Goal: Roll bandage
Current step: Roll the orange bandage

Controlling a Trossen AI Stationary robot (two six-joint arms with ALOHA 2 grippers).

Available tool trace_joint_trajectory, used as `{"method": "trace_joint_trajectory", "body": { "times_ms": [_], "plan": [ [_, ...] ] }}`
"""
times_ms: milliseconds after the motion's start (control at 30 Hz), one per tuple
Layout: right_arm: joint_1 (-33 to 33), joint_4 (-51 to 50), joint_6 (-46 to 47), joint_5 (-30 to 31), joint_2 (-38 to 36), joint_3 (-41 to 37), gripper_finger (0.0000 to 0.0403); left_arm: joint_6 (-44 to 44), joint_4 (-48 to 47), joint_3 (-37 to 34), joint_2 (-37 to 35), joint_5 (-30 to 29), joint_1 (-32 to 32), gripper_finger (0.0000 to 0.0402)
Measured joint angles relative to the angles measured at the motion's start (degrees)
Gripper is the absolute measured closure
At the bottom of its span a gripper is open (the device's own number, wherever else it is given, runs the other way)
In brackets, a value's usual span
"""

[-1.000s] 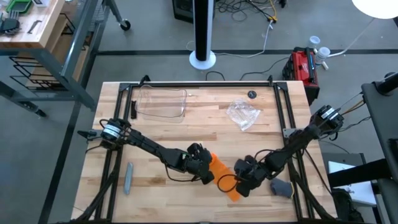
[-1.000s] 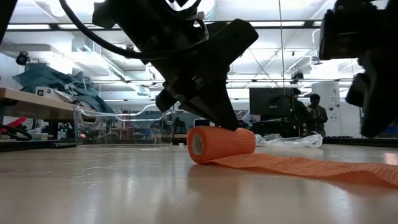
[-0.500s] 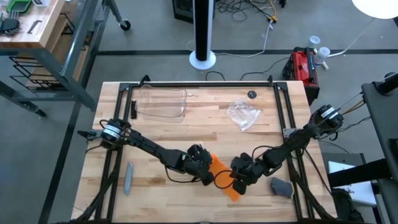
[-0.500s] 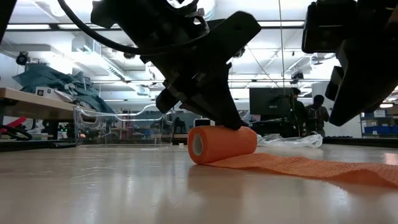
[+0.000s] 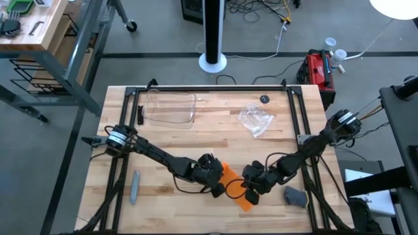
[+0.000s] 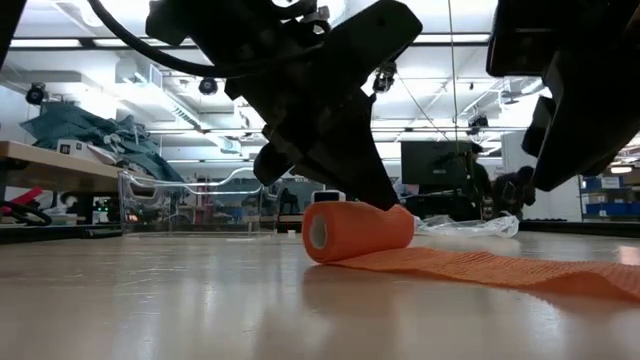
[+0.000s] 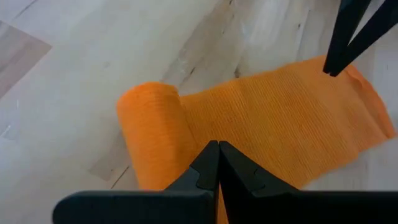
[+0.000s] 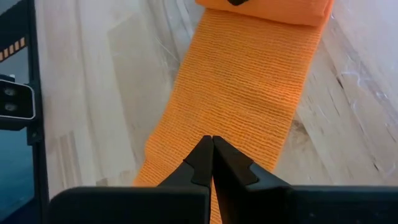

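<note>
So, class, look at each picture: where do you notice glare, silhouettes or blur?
Low view: bright ceiling lights leave the left gripper a dark silhouette over the bandage, and the near table is soft and shiny. High view: a white glare sits at the top right corner. Left wrist view: the bare wood looks washed out.

The soft fabric bandage (image 5: 234, 187) is bright orange with a fine ribbed weave, roll and loose strip alike. The pale wooden plank table (image 5: 196, 130) shows light tan boards with darker grain streaks. At nine o'clock of the bandage lies a flat grey bar (image 5: 134, 186). At twelve to one o'clock sits crinkled clear plastic wrap (image 5: 255, 120). Both arms are black.
</note>
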Motion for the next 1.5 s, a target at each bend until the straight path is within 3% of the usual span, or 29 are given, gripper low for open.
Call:
{"method": "trace_joint_trajectory", "body": {
  "times_ms": [267, 400, 533, 667, 767, 933, 1133, 1500],
  "plan": [
    [0.0, 0.0, -0.8, 0.4, -1.2, 0.0, 0.0401, 0.4, 0.9, 0.0, -0.3, 2.9, -0.1, 0.0401],
    [0.0, 0.0, -1.2, 0.5, -1.2, 0.0, 0.0401, 3.1, -0.7, 0.5, -3.7, 0.9, -0.2, 0.0401],
    [0.0, 0.0, -1.5, 0.5, -1.2, 0.0, 0.0401, 3.0, -10.6, 0.5, -6.9, -5.5, 0.0, 0.0401],
    [0.0, -0.1, -1.5, 0.5, -1.2, 0.0, 0.0401, 0.5, -20.2, 0.3, -7.1, -6.6, 0.8, 0.0401],
    [0.0, -0.1, -1.5, 0.5, -1.2, 0.0, 0.0401, -0.9, -21.6, -1.0, -6.8, -6.7, 1.2, 0.0401],
    [0.0, 0.0, -1.5, 0.5, -1.2, 0.0, 0.0401, -1.4, -16.9, -5.0, -6.4, -6.2, 1.5, 0.0401],
    [0.0, -0.1, -1.5, 0.5, -1.2, 0.0, 0.0401, -1.6, -7.8, -8.7, -6.4, -1.6, 1.8, 0.0401],
    [0.0, -0.1, -1.6, 0.5, -1.2, 0.0, 0.0401, -0.2, 1.4, -9.0, -6.3, 2.3, 1.8, 0.0401]
  ]
}}
